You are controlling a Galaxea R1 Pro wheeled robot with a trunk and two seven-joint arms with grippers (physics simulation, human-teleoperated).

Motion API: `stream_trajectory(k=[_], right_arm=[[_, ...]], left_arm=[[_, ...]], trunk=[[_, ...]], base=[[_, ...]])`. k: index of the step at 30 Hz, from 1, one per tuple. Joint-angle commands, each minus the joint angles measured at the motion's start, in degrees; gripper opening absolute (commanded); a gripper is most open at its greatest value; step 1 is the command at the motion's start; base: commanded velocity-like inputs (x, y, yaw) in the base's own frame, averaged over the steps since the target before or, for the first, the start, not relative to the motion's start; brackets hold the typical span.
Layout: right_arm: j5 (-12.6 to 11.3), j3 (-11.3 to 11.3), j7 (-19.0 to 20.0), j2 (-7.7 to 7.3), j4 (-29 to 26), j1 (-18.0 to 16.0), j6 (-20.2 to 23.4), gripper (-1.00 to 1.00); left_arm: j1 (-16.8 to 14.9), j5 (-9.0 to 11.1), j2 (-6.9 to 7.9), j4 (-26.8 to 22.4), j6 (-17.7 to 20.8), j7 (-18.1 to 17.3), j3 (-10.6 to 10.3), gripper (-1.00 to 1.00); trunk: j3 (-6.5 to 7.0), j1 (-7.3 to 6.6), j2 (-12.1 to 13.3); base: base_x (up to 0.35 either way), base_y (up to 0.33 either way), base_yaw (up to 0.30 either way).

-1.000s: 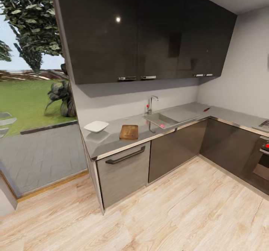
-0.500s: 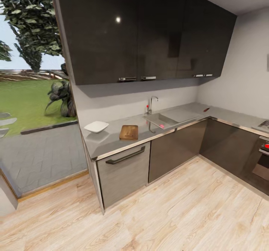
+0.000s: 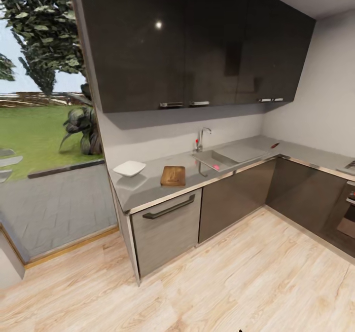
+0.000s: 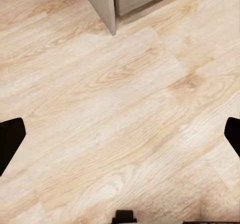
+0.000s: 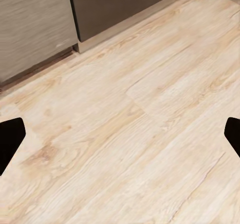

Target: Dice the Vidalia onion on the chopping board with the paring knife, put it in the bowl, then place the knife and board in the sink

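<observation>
Pinkish onion (image 3: 215, 167) sits in the sink (image 3: 213, 160) basin, well off from me. I judge it light, round, slick-skinned and prone to roll: take it across the belly, not the stem. Board (image 3: 173, 175) lies flat on the countertop (image 3: 148, 184) left of the sink, bowl (image 3: 129, 168) further left, knife (image 3: 274, 145) far right near the corner. Left gripper (image 4: 120, 139) and right gripper (image 5: 120, 139) both have fingers wide apart, holding nothing, over wood floor (image 3: 236, 277).
</observation>
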Motion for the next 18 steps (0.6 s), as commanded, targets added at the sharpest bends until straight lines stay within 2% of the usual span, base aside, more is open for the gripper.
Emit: stream_trajectory(k=[1,6,8,10,14,18], right_arm=[[0.0,-0.2,0.0,0.06,-0.2,0.0,-0.2,1.00],[0.1,-0.2,-0.1,0.31,-6.9,0.0,0.0,1.00],[0.1,-0.1,-0.2,0.43,-9.5,0.0,0.1,1.00],[0.3,0.0,-0.3,0.93,-14.7,0.0,0.5,1.00],[0.4,0.0,-0.4,1.37,-20.2,0.0,1.0,1.00],[0.5,0.0,-0.5,1.63,-26.5,0.0,4.0,1.00]], left_arm=[[0.0,0.0,0.02,0.0,-0.2,0.0,0.0,1.00],[0.0,0.0,0.06,0.0,-0.2,0.0,0.0,1.00],[0.0,0.0,0.06,0.0,-0.2,0.0,0.0,1.00],[0.0,0.0,0.07,0.0,-0.2,0.0,0.0,1.00],[0.0,0.0,0.07,0.0,-0.2,0.0,0.0,1.00],[0.0,0.0,0.07,0.0,-0.2,0.0,0.0,1.00]], trunk=[[-0.01,0.04,0.0],[-0.01,0.04,0.0],[-0.01,0.04,0.0],[-0.01,0.04,0.0],[-0.01,0.04,0.0],[-0.01,0.04,0.0]], base=[[0.169,0.246,0.000],[0.128,0.160,0.000],[0.047,0.057,0.000],[0.022,0.026,0.000],[0.009,0.011,0.000],[0.002,0.003,0.000]])
